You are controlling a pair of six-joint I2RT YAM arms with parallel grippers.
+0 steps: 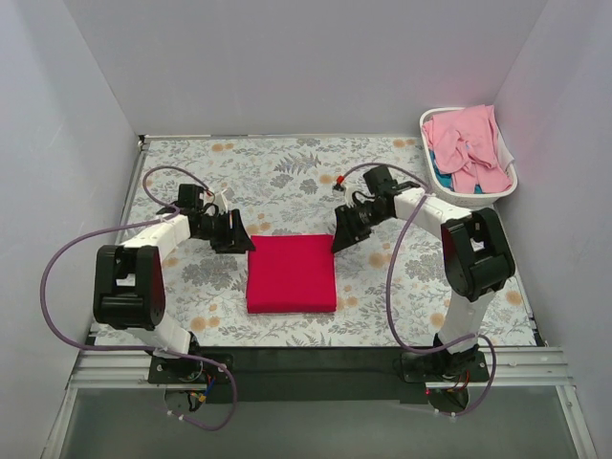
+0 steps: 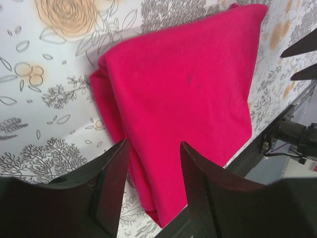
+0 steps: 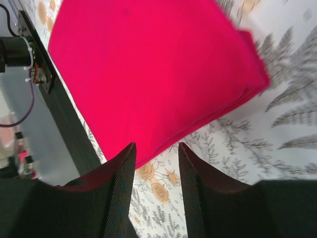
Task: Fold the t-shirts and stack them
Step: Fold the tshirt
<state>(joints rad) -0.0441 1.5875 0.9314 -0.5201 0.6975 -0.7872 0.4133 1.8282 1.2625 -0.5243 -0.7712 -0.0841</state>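
Floral-print table [image 1: 287, 172] between pale walls [image 1: 306, 67]
Folded red t-shirt [image 1: 291, 273] lies centred; left gripper [image 1: 241, 245] and right gripper [image 1: 338, 243] gape empty beside it.

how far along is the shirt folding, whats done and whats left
Done: the red shirt lies folded into a square on the table. In hand: nothing; the left gripper and right gripper are open by its far corners, holding nothing. Left: the pink shirts sit bunched and unfolded in the basket, so nothing is stacked yet.
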